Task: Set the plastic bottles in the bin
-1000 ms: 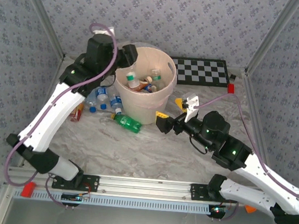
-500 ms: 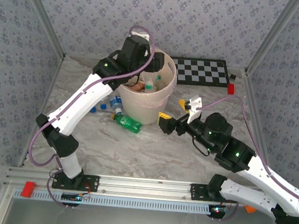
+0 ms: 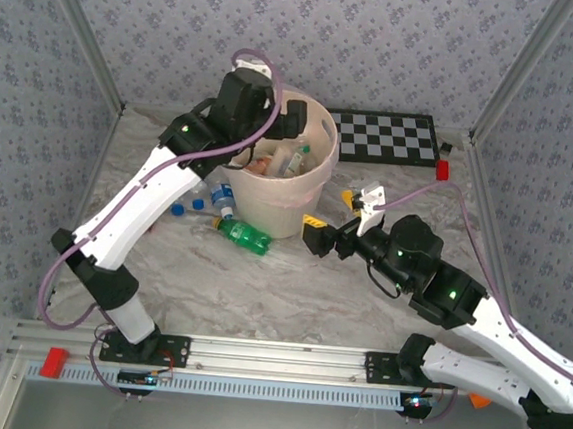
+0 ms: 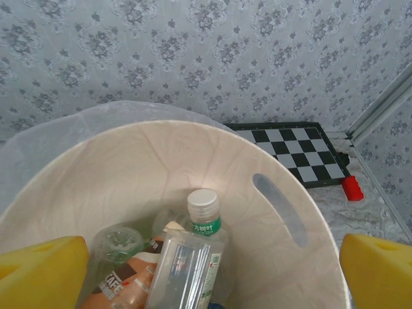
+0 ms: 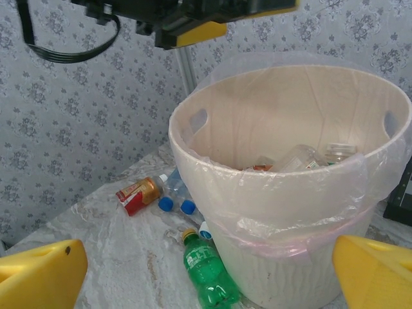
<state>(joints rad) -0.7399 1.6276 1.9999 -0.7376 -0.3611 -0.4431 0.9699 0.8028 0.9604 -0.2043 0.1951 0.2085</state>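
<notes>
The bin stands at the back centre of the table, lined with thin clear plastic. My left gripper hangs over its mouth, open, with nothing between its yellow fingertips. Below it in the bin lie a clear squarish bottle, a white-capped bottle and an orange-brown one. On the table left of the bin lie a green bottle, clear blue-capped bottles and a red-gold bottle. My right gripper is open, raised at the bin's right, facing the green bottle.
A black-and-white checkerboard lies at the back right with a small red block beside it. Patterned walls close in the table on three sides. The marbled table top in front of the bin is bare.
My left arm swung from the bin's left rim to over its mouth and its jaws opened wide. The right arm has hardly moved.
</notes>
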